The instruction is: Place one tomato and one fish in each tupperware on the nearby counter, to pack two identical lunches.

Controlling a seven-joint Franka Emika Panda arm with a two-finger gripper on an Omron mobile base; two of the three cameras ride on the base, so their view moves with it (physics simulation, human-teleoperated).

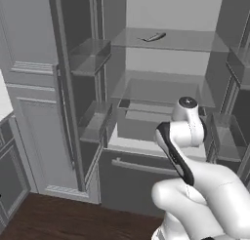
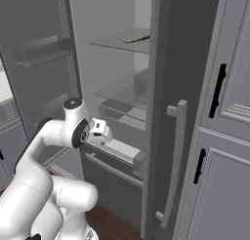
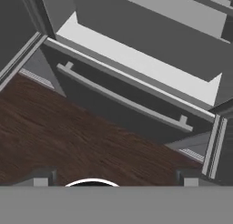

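Observation:
One slim grey fish (image 1: 154,37) lies on the top glass shelf of the open fridge, and it also shows as the fish (image 2: 133,38) in the right base view. My gripper (image 3: 114,180) hangs low in front of the fridge, well below that shelf, pointing down at the bottom drawer and the floor. Its fingertips (image 3: 41,177) stand wide apart with nothing between them, so it is open. In the right base view the hand (image 2: 100,131) juts from the wrist toward the fridge. The tomatoes, both tupperware trays and the second fish are out of view.
The fridge's left door (image 1: 73,88) with its bins and its right door (image 2: 161,112) with a long handle (image 2: 176,151) stand open on either side. Below the glass shelves is a drawer with a bar handle (image 3: 123,98). Dark wooden floor (image 3: 59,136) lies underneath, and grey cabinets (image 2: 224,136) flank the fridge.

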